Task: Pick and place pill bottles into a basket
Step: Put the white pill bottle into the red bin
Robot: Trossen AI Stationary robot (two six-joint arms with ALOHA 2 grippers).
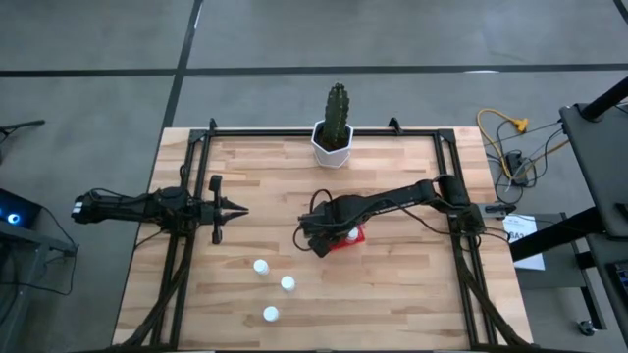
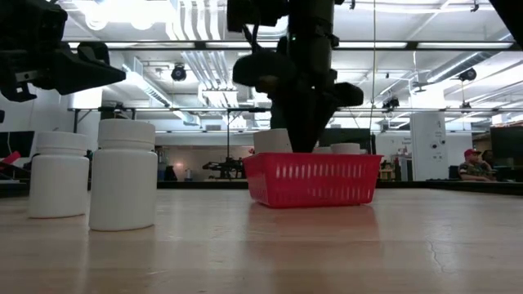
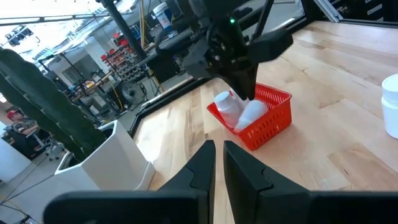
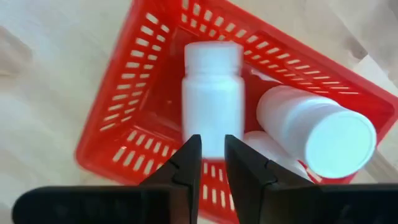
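- Waiting on the left side of the table [image 1: 392, 294] is the left tool [image 1: 238, 209]. Its two fingers are pressed almost together and pinch nothing.
- Standing on the bare wood in front, well away from the basket, are three pill bottles: one [image 1: 261, 267], then another [image 1: 287, 283], and a third [image 1: 270, 314] nearest the front edge.
- From low down, two of these bottles look big and stand upright side by side, with a small gap between them.
- At the back of the table, in the middle, a green cactus [image 1: 338, 110] sits in a white pot [image 1: 332, 147].
- The right tool [image 1: 316, 240] hangs over the red basket [image 1: 351, 240], near the middle of the table.
- Its fingers are close together, with only a thin gap, and they pinch nothing.
- One bottle in the basket [image 4: 211, 96] lies just past the fingertips.
- Another bottle [image 4: 317, 127] lies beside it, with its round cap showing, and a third [image 4: 270, 149] peeks out just under that one.
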